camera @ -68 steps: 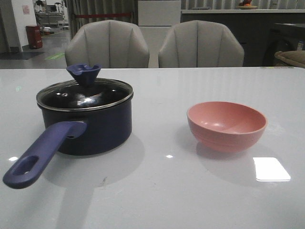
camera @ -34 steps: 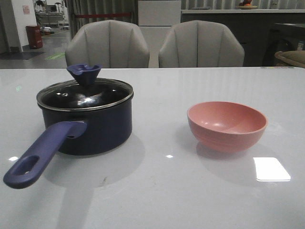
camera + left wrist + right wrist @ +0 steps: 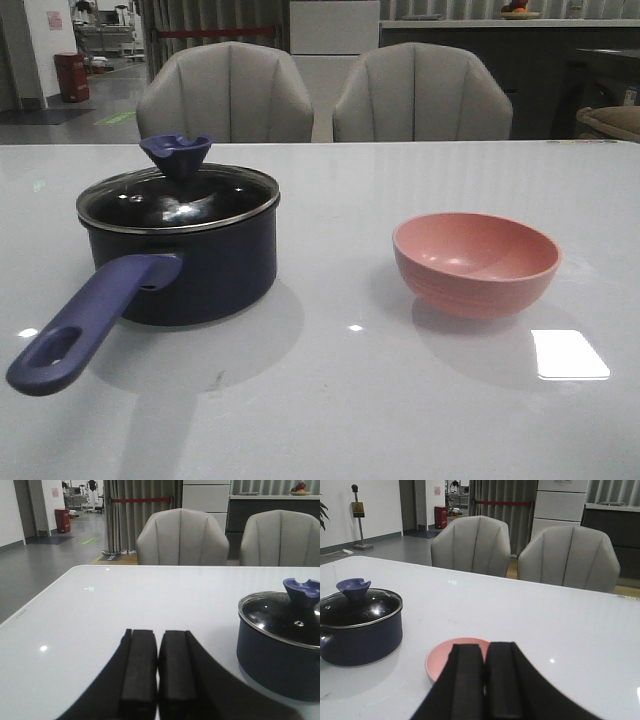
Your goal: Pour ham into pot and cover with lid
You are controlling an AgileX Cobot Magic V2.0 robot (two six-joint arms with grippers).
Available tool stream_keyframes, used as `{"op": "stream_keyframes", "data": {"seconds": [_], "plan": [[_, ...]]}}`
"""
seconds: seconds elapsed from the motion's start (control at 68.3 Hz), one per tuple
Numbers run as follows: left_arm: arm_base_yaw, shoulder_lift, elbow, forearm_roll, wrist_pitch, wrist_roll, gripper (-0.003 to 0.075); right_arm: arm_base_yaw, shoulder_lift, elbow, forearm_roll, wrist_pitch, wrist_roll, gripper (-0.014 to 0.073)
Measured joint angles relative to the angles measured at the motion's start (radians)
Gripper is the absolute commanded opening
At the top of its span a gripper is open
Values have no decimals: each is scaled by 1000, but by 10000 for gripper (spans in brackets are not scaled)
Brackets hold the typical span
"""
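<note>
The dark navy pot [image 3: 200,265] stands at the table's left, its purple-blue handle [image 3: 85,325] pointing to the near left. The glass lid [image 3: 180,198] with its blue knob [image 3: 176,155] sits on the pot. No ham shows in any view. The pot also shows in the left wrist view [image 3: 277,650] and the right wrist view [image 3: 360,635]. My left gripper [image 3: 158,632] is shut and empty, above the table to the left of the pot. My right gripper [image 3: 486,645] is shut and empty, near the pink bowl [image 3: 447,657]. Neither gripper shows in the front view.
The pink bowl [image 3: 476,263] stands at the table's right and looks empty. Two grey chairs [image 3: 225,92] stand behind the table's far edge. A bright light reflection [image 3: 568,354] lies on the table near the bowl.
</note>
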Motion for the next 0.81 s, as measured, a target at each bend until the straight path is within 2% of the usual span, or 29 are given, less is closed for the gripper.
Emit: {"op": "stream_keyframes", "data": {"seconds": [0.498,0.586,0.688,0.806], "plan": [[0,0,0,0,0,0,132,0,0,0,0,0,0,147],[0,0,0,0,0,0,132,-8,-2,12,-33,-6,0,147],[0,0,0,0,0,0,132,-67,-2,46,-86,-45,39,147],[0,0,0,0,0,0,132,-182,-8,110,-153,-97,128,147]]}}
